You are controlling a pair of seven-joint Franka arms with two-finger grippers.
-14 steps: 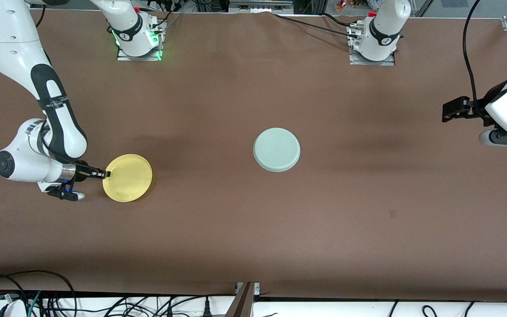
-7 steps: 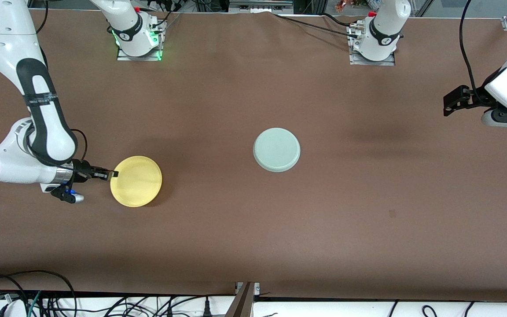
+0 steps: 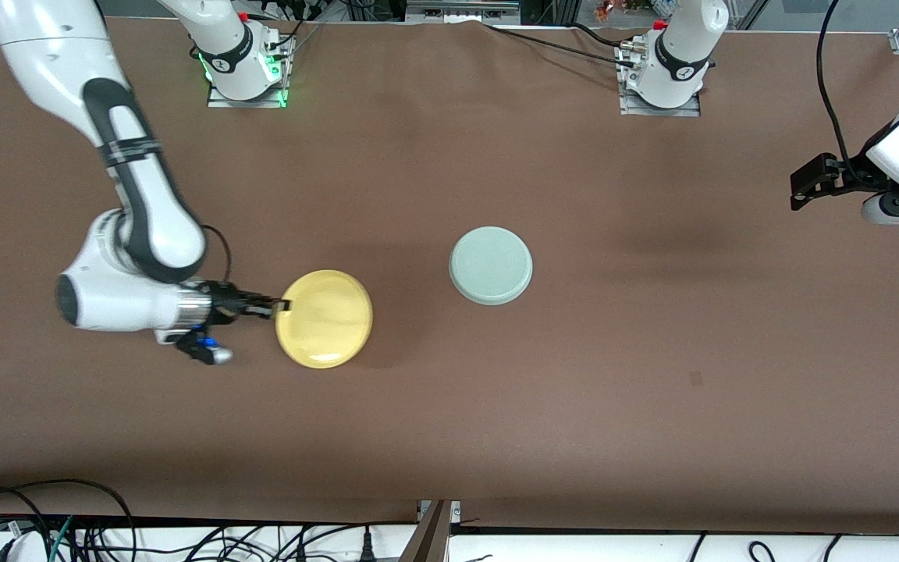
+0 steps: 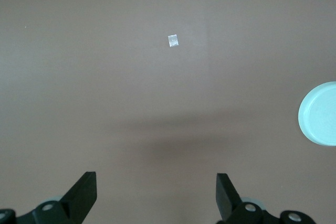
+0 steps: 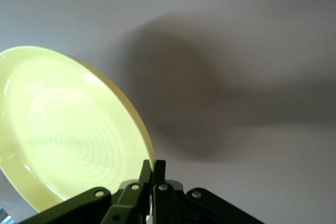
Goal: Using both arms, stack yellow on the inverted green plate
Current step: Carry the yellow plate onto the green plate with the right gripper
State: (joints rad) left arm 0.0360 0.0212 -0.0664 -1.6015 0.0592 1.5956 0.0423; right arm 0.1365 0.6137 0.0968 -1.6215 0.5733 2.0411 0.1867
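Right gripper (image 3: pixel 282 306): clamped on rim of yellow plate (image 3: pixel 326 318), held over table (image 3: pixel 574 390).
Right wrist view: fingers (image 5: pixel 152 174) pinch rim; plate (image 5: pixel 68 129) tilted.
Green plate (image 3: pixel 491 264): inverted, mid-table.
Left gripper (image 4: pixel 156 192): waiting, fingers apart, green plate (image 4: pixel 320 114) at frame edge.

Between the yellow plate (image 3: pixel 325 318), pinched at its rim by the right claw (image 3: pixel 281 307) and carried above the table (image 3: pixel 449 406), and the green plate (image 3: pixel 491 265) lies an open strip of bare brown surface. The left claw (image 3: pixel 797 191) hangs spread over the left arm's end of the table, well apart from the green plate. A small pale mark (image 4: pixel 173 40), probably tape, lies flat there.
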